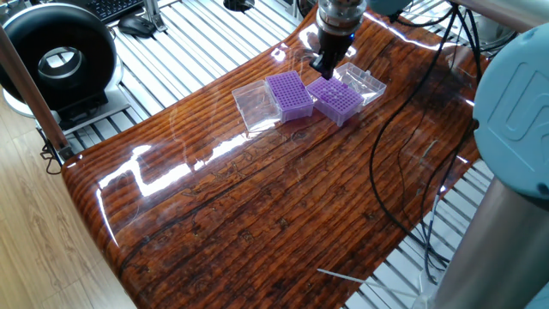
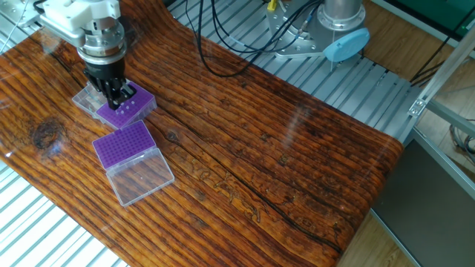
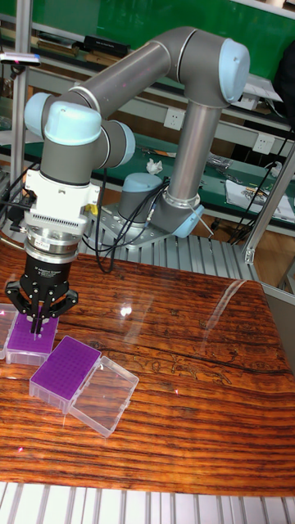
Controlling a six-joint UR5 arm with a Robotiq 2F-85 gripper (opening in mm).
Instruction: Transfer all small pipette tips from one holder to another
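Two purple grid racks lie side by side on the wooden table. My gripper [image 1: 322, 67] [image 2: 117, 94] [image 3: 38, 326] hangs just above the rack [image 1: 335, 99] [image 2: 127, 110] [image 3: 29, 341] that is farther from its clear lid's neighbour. The fingers point straight down at this rack's edge, close together. Whether anything is pinched between them is too small to tell. A few small pipette tips [image 2: 123, 107] show as pale dots in this rack's holes. The second rack [image 1: 289, 94] [image 2: 123, 142] [image 3: 65, 373] stands apart from the gripper; no tips can be made out in it.
Each rack has a clear plastic lid lying open beside it [image 1: 255, 106] [image 1: 365, 81] [image 2: 140, 174] [image 3: 105, 395]. Black cables [image 2: 223, 67] trail across the table's far side. The robot's base [image 2: 338, 22] stands on the slatted metal bench behind.
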